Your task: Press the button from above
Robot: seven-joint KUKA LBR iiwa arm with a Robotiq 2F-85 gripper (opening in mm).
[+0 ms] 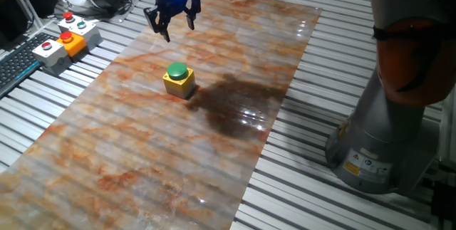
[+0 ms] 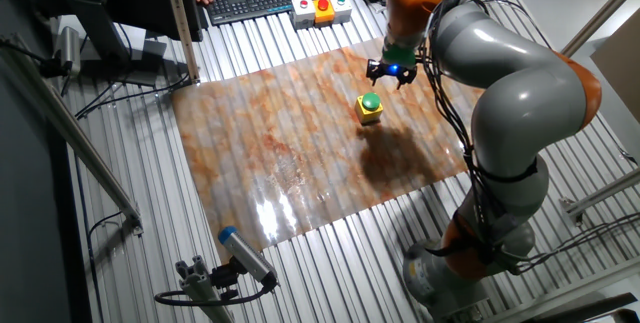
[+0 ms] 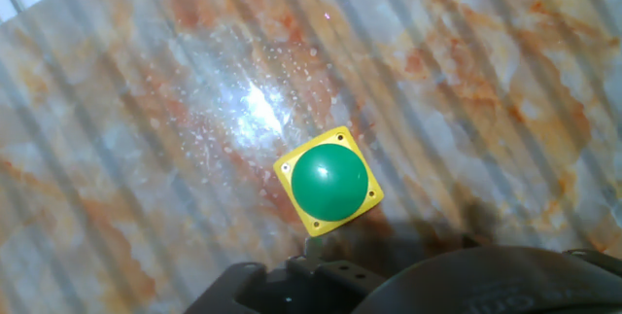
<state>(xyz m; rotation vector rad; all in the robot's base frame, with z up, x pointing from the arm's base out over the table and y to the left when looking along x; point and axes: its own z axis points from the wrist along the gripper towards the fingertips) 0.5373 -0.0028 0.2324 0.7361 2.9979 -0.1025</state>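
Observation:
The button [image 1: 177, 71] is a round green dome on a small yellow box, standing on the marbled mat [image 1: 142, 152]. It also shows in the other fixed view [image 2: 371, 102] and low in the middle of the hand view [image 3: 330, 184]. My gripper [image 1: 175, 25] hangs in the air above the mat, behind the button and apart from it. Its fingers [image 1: 159, 25] are spread with a gap between them and hold nothing. The other fixed view shows the gripper [image 2: 392, 75] just beyond the button. In the hand view only the dark hand body shows at the bottom edge.
Grey and orange boxes with red buttons [image 1: 65, 40] stand off the mat at the far left, next to a keyboard [image 1: 16, 62]. The arm's base [image 1: 381, 137] stands at the right on the slatted table. A dark shadow lies on the mat right of the button.

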